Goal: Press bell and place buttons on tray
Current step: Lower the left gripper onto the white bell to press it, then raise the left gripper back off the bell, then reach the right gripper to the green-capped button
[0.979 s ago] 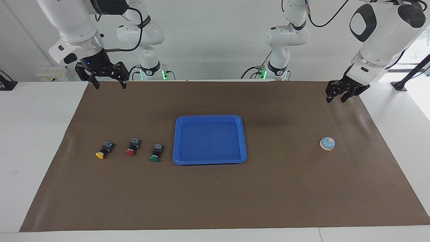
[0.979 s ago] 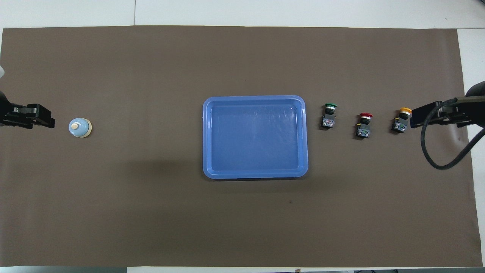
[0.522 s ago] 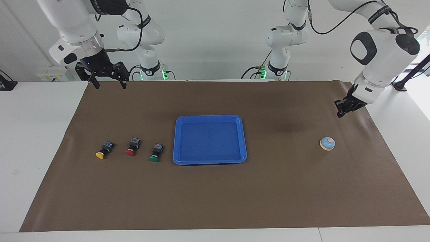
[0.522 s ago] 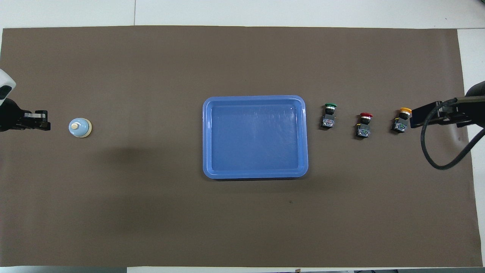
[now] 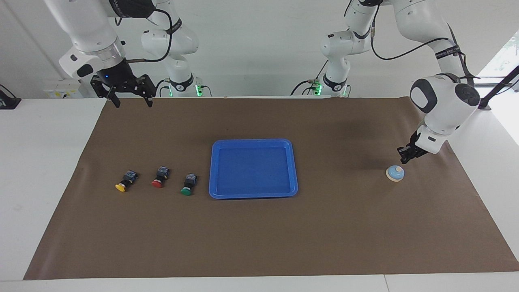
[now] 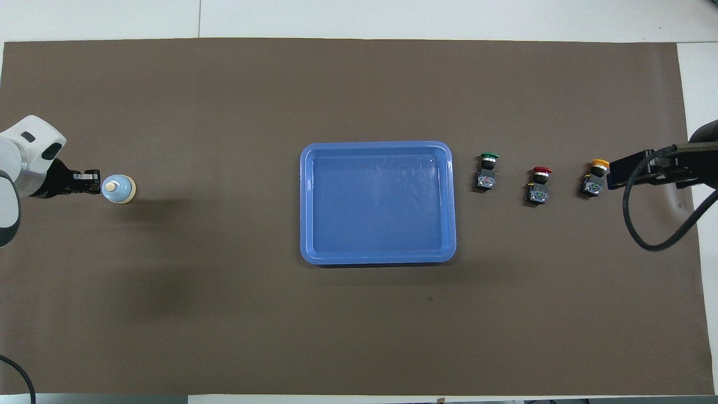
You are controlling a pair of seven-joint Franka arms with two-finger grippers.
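Buttons (image 5: 159, 180) lie on their sides, caps pointing away from the robots; left end effector (image 5: 402, 156) clenched, right end effector (image 5: 129, 100) released.

Nothing here can be read. There is dark lettering on the band of the left arm's upper link (image 5: 446, 52) and on the dark collar of the right arm (image 5: 121, 6), but both are too small and slanted to make out. The round dark marks on the two arm bases (image 5: 179, 86) cannot be read either. No label shows on the tray (image 5: 213, 170), the bell (image 5: 395, 173) or the buttons (image 5: 160, 177).
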